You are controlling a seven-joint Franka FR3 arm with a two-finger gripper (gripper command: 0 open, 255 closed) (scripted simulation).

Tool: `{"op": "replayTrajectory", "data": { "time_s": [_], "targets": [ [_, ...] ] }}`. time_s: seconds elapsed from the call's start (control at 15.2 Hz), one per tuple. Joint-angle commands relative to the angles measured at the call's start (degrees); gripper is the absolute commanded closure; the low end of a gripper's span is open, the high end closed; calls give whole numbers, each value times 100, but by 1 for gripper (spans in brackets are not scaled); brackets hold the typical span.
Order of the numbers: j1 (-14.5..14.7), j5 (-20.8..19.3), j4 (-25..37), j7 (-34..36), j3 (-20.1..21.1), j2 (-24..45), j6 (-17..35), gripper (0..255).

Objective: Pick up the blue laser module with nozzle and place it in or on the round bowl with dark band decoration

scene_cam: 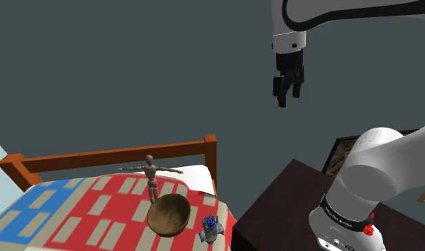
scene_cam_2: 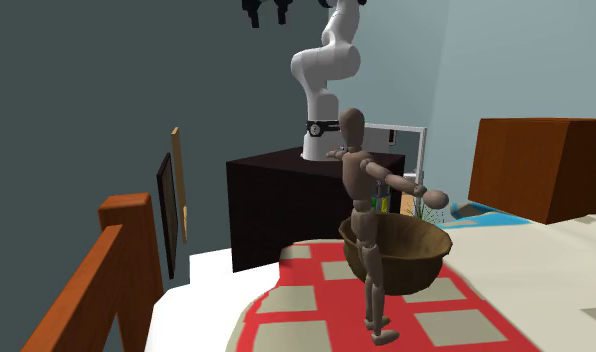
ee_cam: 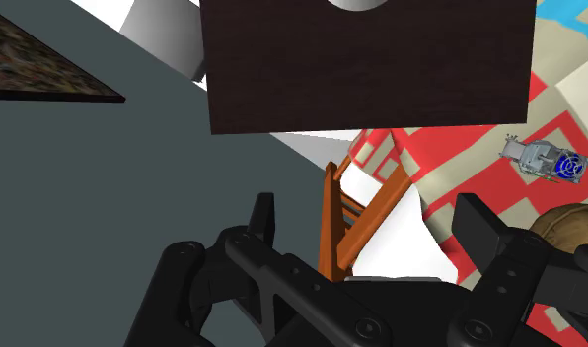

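Observation:
The laser module [scene_cam: 211,227], a small grey body with a blue round part, lies on the red patterned quilt near the bed's corner closest to the stand. In the wrist view the laser module [ee_cam: 545,161] sits far beyond my right finger. A brown round bowl [scene_cam: 169,214] rests tilted on the quilt just beside the module, toward the shoulder view's left; the bowl [scene_cam_2: 401,250] also shows behind the mannequin, and its edge [ee_cam: 568,222] shows near my right finger. My gripper [scene_cam: 286,89] hangs high in the air, well above and away from both, open and empty; the gripper [ee_cam: 371,227] has its fingers wide apart.
A wooden jointed mannequin [scene_cam: 152,175] stands on the quilt just behind the bowl, arms spread. The bed's orange wooden frame [scene_cam: 210,160] and corner post rise at the bed's end, behind the mannequin. A framed picture [scene_cam_2: 166,215] leans on the grey wall.

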Motion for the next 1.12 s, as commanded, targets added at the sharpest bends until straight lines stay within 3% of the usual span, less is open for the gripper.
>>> {"op": "replayTrajectory", "data": {
  "time_s": [0.0, 0.53, 1.06],
  "targets": [
    [0, 0, 0, 0, 0, 0, 0, 0],
    [312, 676, -1228, 1059, 801, -216, 1196, 0],
    [708, 1372, -1965, 2117, 1749, 319, 2686, 0]
  ]
}}
